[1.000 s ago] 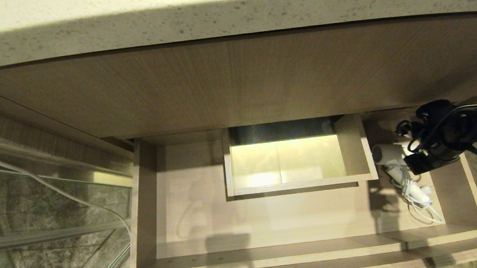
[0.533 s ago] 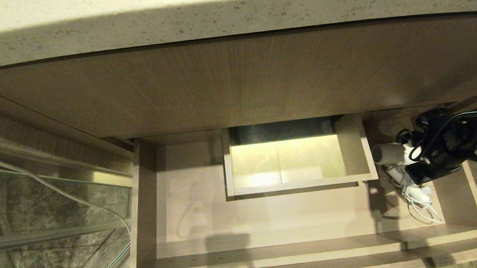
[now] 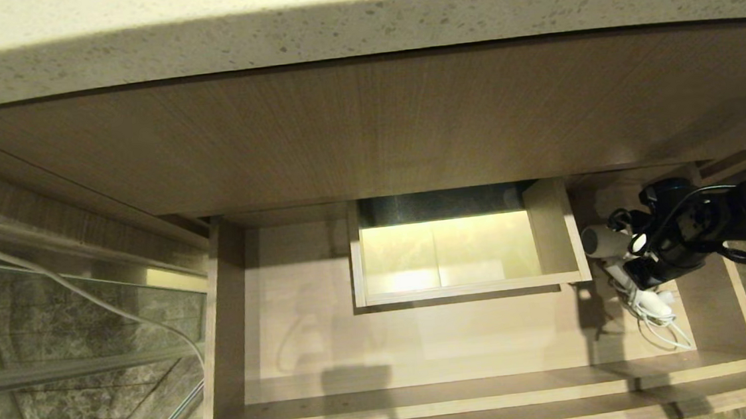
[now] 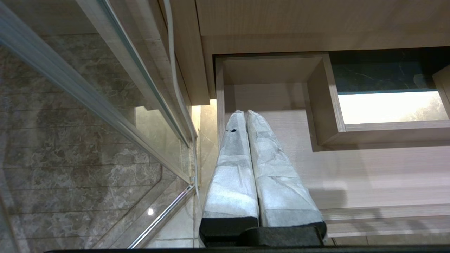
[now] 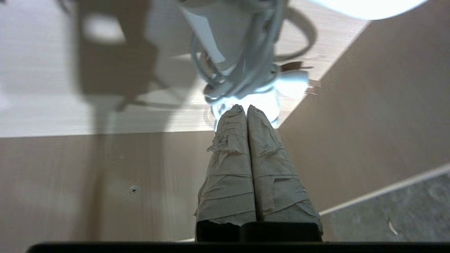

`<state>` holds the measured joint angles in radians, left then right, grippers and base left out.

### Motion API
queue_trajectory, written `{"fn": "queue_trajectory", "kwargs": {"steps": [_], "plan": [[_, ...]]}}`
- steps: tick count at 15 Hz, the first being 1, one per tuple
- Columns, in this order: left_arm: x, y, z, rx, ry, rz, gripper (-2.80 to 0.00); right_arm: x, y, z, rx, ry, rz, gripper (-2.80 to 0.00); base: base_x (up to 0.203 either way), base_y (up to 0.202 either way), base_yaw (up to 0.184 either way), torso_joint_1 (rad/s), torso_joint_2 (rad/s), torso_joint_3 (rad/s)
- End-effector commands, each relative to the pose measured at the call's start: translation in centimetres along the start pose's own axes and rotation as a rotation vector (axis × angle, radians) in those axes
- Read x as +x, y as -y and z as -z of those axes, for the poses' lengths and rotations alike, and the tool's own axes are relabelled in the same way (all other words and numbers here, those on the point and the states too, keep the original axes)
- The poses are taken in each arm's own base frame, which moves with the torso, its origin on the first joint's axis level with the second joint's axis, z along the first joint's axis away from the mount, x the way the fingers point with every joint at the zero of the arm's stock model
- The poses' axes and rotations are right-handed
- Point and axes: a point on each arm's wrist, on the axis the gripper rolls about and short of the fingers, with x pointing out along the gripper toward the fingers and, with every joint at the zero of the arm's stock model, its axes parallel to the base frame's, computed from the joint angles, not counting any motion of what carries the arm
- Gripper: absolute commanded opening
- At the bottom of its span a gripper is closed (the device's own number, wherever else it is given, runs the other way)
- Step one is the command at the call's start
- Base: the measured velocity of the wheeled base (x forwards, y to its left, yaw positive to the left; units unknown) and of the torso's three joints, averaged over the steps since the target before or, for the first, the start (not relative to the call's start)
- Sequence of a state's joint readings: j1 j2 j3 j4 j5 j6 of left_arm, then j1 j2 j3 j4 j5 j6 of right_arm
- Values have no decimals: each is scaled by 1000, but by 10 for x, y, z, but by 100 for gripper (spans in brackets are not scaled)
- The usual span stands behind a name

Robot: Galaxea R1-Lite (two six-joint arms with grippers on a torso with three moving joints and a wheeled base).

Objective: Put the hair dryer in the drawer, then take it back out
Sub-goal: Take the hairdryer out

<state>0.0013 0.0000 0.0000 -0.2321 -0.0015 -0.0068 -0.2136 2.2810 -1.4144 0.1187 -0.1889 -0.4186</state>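
The white hair dryer [image 3: 598,242] lies in the right end of the open wood-grain drawer [image 3: 222,328], its barrel toward the boxed cutout and its handle [image 5: 218,31] wrapped in white cord [image 5: 242,63]. Its plug [image 5: 291,84] rests on the drawer floor. My right gripper [image 3: 635,279] hangs just over the dryer's right side. In the right wrist view the right gripper [image 5: 245,107] is shut with nothing between its fingers, tips close to the cord bundle. My left gripper [image 4: 245,112] is shut and empty, above the left end of the drawer [image 4: 351,168], outside the head view.
A rectangular boxed cutout [image 3: 466,289] stands at mid-back of the drawer. A taller wood panel [image 3: 367,130] and a speckled countertop [image 3: 359,31] lie above. A glass partition [image 3: 79,366] with a white cable stands to the left. The drawer's right wall [image 5: 369,123] is close to my right gripper.
My right gripper has shifted a little to the left and toward the drawer's front beside the hair dryer. The dryer has stayed in place.
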Motion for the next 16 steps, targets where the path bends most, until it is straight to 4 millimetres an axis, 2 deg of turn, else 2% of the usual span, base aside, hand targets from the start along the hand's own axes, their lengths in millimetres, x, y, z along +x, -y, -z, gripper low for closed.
{"fn": "queue_trajectory", "kwargs": {"steps": [1,9,16], "plan": [[1,0,11,1,-37,0,-280,9,-3,3,-16,-19,-10,0,0,0,0,0,0,0],[1,0,11,0,-39,-1,-280,7,-12,3,-23,-22,-17,0,0,0,0,0,0,0],[1,0,11,-1,-39,-1,-280,33,-21,7,-29,-59,-45,0,0,0,0,0,0,0]]}}
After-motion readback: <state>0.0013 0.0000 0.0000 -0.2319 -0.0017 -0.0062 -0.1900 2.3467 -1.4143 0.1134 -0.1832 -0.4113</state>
